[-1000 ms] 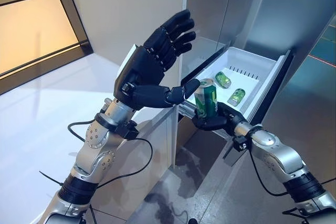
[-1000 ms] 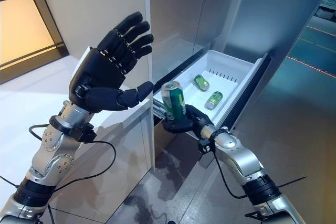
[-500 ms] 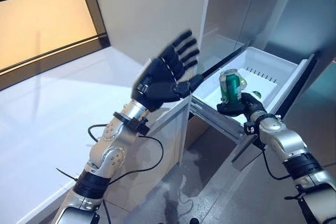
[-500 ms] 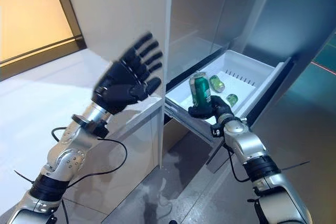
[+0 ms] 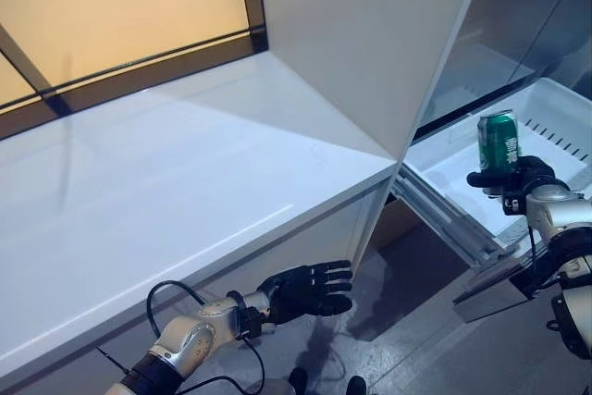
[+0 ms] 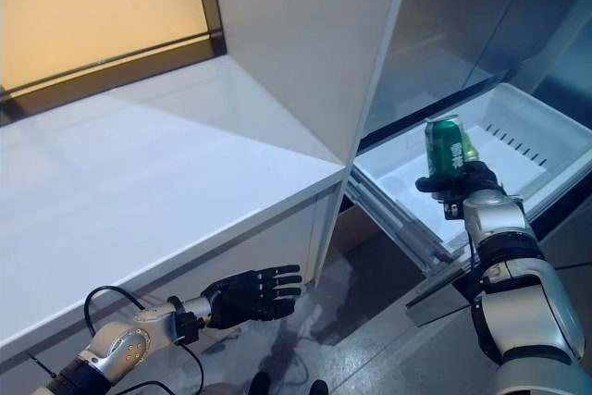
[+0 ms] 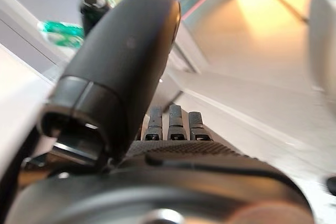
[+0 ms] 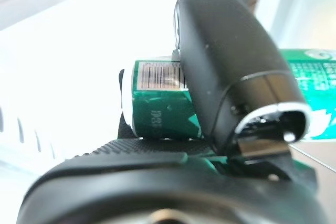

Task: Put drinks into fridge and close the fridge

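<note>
Can: green drink can (image 5: pixel 499 140), upright, in the right hand (image 5: pixel 519 176); the thumb and fingers curl round its lower part, and its silver top stands above the hand.
Can position: over the pulled-out white fridge drawer (image 5: pixel 564 110), above the drawer's near part, not resting on its floor.
Right wrist view: the thumb (image 8: pixel 226 64) lies across the can's side (image 8: pixel 160 108), with the barcode just past it.
Right hand state: closed in a grip on the can.
Left hand: left hand (image 5: pixel 305 290), low and well apart from the can, in front of the white cabinet (image 5: pixel 305 247) below the counter edge; palm turned sideways and fingers (image 5: pixel 335 277) stretched out straight; it holds nothing.
Left wrist view: the straight fingers (image 7: pixel 170 121) show in a row beside the thumb (image 7: pixel 123 56); a green blur far past them cannot be made out.
Count: two cans visible in the eye views, one partly hidden behind the held can; one drawer pulled out; two hands.
Drawer: white plastic, with a row of slots in its far wall (image 6: pixel 518 141), on metal rails (image 5: pixel 444 219) running below the right hand toward the cabinet.
Surface: wide white counter (image 5: pixel 166 182) on the left hand's far side, bare where it shows.
Room: a tall white panel (image 5: pixel 370 34) stands between the counter and the grey fridge interior (image 5: pixel 518 16); an amber window with a dark frame (image 5: pixel 139 16) lies behind the counter; grey floor (image 5: pixel 416 339) is below both hands.
</note>
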Available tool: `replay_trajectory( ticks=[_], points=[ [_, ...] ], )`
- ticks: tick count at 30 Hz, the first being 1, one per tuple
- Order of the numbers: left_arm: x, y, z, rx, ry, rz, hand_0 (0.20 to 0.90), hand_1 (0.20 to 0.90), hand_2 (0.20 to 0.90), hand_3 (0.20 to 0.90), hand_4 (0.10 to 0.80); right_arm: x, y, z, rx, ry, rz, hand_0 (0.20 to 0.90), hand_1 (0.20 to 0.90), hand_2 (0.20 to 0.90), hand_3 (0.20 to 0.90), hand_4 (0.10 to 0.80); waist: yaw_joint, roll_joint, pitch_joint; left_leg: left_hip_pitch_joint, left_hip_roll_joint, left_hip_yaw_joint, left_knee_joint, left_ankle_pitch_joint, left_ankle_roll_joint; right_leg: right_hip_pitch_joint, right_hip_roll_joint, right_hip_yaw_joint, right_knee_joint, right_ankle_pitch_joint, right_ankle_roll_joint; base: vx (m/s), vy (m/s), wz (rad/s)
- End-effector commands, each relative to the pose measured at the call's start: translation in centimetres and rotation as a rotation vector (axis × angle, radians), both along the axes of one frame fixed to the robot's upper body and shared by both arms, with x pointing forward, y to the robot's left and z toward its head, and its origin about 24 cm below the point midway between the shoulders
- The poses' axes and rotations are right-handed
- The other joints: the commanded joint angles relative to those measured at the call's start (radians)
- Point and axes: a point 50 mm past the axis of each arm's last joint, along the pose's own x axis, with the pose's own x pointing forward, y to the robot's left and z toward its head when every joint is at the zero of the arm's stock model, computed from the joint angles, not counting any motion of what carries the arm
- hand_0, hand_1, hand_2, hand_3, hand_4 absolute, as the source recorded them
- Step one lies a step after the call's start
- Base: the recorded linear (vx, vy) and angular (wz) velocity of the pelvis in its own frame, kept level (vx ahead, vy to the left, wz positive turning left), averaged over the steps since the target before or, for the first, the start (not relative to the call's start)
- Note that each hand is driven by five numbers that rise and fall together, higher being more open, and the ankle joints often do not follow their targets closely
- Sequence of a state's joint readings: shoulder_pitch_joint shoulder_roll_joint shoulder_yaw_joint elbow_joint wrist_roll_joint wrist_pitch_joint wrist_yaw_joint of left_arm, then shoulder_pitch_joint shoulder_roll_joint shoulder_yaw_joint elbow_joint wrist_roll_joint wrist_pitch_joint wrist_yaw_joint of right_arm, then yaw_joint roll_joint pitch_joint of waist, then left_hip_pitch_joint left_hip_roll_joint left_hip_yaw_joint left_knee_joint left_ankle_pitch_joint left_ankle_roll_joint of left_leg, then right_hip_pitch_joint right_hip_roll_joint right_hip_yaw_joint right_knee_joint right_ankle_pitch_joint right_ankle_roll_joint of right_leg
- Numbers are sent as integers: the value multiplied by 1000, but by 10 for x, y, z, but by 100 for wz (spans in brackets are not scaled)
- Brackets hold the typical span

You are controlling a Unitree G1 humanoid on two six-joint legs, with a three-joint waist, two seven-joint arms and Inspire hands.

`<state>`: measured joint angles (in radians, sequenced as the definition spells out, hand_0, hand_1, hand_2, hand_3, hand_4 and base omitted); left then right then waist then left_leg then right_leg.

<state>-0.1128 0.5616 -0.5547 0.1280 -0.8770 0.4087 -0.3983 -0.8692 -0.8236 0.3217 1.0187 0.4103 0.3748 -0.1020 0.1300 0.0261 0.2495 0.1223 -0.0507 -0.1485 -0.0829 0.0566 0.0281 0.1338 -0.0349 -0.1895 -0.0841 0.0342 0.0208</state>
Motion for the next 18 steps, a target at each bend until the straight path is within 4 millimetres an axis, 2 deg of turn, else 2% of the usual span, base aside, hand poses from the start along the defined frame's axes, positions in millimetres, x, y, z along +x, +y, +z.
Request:
replay_trajectory(
  ticks=[1, 5, 9, 12, 14, 18],
  points=[
    [12, -22, 18, -68, -182, -136, 900, 900, 900, 900, 800, 13, -5, 137, -247, -367, 37, 300, 300, 300, 200, 100, 22, -57, -19, -81, 6, 27, 69, -47, -1, -67, -16, 44, 108, -25, 15, -279, -124, 4],
    [18, -11, 0, 101, -255, -123, 900, 900, 900, 900, 800, 13, -7, 139, -267, -328, 31, 300, 300, 300, 200, 100, 20, -55, 42, -134, 11, 21, 77, -35, 2, -119, -7, 54, 115, -13, 13, -175, -84, 3],
    [17, 12, -27, 291, -252, -49, 900, 900, 900, 900, 800, 13, -7, 132, -277, -258, 57, 300, 300, 300, 200, 100, 14, -53, 85, -179, 16, 26, 87, -28, -1, -161, -6, 59, 123, -7, 9, -111, -36, -2],
    [18, 26, -37, 398, -260, -5, 900, 900, 900, 900, 800, 13, -8, 128, -288, -208, 80, 300, 300, 300, 200, 100, 12, -46, 111, -204, 17, 31, 93, -23, -4, -186, -6, 59, 127, -4, 7, -105, -5, -2],
    [18, 45, -47, 488, -243, 77, 900, 900, 900, 900, 800, 14, -8, 122, -292, -171, 94, 300, 300, 300, 200, 100, 13, -38, 133, -223, 17, 35, 98, -18, -8, -204, -7, 58, 129, 0, 6, -98, 7, -2],
    [19, 69, -56, 579, -223, 188, 900, 900, 900, 900, 800, 17, -4, 118, -313, -138, 109, 300, 300, 300, 200, 100, 13, -27, 157, -245, 15, 43, 104, -15, -11, -226, -10, 55, 132, 2, 5, -87, 12, -2]
  ],
)
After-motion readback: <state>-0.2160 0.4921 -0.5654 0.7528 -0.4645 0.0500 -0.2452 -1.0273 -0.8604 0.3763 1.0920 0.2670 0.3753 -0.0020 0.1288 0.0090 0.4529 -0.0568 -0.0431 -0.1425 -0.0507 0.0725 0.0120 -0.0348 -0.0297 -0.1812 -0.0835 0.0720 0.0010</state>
